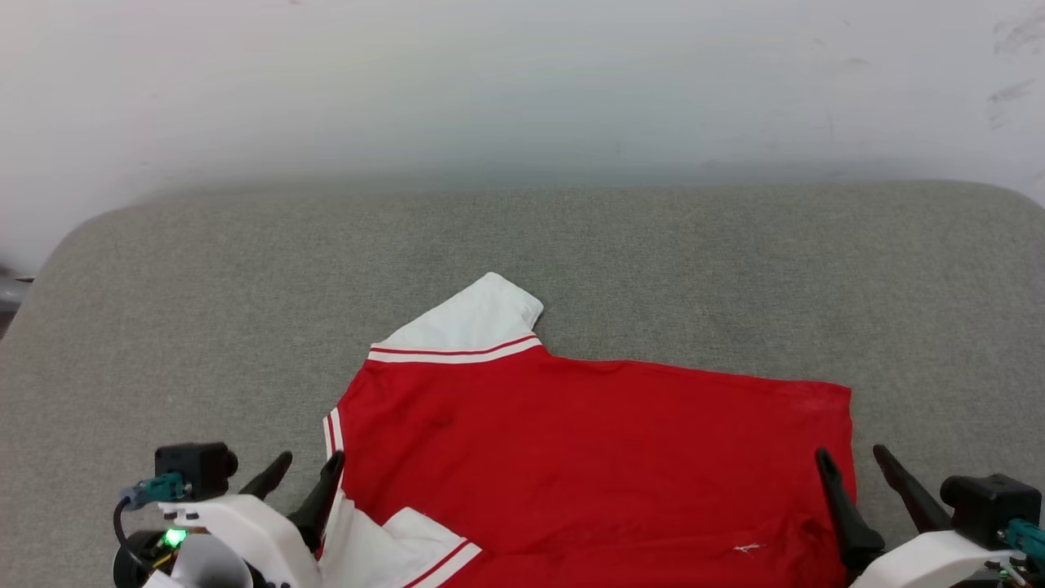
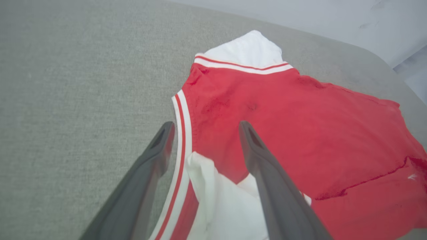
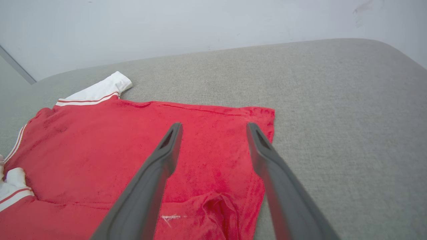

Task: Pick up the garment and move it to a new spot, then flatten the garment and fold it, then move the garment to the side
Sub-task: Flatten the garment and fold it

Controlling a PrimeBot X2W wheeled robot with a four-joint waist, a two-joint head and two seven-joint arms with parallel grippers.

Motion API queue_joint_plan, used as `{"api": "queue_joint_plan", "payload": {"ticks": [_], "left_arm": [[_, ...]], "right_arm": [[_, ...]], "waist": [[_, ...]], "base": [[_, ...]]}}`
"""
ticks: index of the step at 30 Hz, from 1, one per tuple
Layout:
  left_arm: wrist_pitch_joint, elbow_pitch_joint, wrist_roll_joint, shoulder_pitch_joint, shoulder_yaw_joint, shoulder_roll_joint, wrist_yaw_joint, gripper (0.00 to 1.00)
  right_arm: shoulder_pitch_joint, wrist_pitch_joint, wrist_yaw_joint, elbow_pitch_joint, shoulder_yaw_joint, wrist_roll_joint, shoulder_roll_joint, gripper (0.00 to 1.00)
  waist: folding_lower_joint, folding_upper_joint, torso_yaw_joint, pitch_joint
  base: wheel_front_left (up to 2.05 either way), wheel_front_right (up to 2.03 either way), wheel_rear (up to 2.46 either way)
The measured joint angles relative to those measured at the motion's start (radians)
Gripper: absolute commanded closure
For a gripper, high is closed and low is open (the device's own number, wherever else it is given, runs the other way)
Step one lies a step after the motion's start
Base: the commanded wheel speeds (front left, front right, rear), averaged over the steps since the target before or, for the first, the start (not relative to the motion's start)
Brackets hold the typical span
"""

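The garment lies mostly flat, red side up, on the grey cushion; one white sleeve pokes off its far edge and another is bunched at its near left corner. My left gripper straddles the garment's striped left edge, fingers spread wide and pinching nothing; my right gripper sits at the garment's right hem, equally spread and empty. The risks, I judge: closing at that rumpled hem could catch one layer only, so the thin fabric skews when lifted; the bunched sleeve could get trapped inside the fold.
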Motion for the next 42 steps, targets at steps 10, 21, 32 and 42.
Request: {"api": "queue_joint_plan", "payload": {"ticks": [10, 21, 32, 42], "left_arm": [[-0.105, 0.065, 0.103, -0.228, 0.002, -0.044, -0.017, 0.0], [0.125, 0.243, 0.088, -0.546, -0.042, 0.01, -0.159, 0.0], [0.524, 0.332, -0.03, -0.766, -0.119, 0.093, -0.198, 0.0], [0.762, 0.372, -0.11, -0.827, -0.182, 0.135, -0.199, 1.0]], "right_arm": [[-0.082, -0.067, 0.0, -0.112, 0.026, -0.113, 0.039, 0.0], [-0.181, -0.079, 0.0, -0.129, 0.063, -0.124, 0.062, 0.0], [-0.237, -0.121, 0.0, -0.078, 0.089, -0.098, 0.071, 0.0], [-0.258, -0.149, 0.0, -0.021, 0.088, -0.034, 0.073, 0.0]], "waist": [[0.0001, 0.0, -0.043, 0.084], [0.0003, 0.0, -0.159, 0.242], [0.0003, 0.0, -0.272, 0.357], [0.0, 0.0, -0.332, 0.414]], "base": [[0.0, 0.0, 0.0], [0.0, 0.0, 0.0], [0.0, 0.0, 0.0], [0.0, 0.0, 0.0]]}}
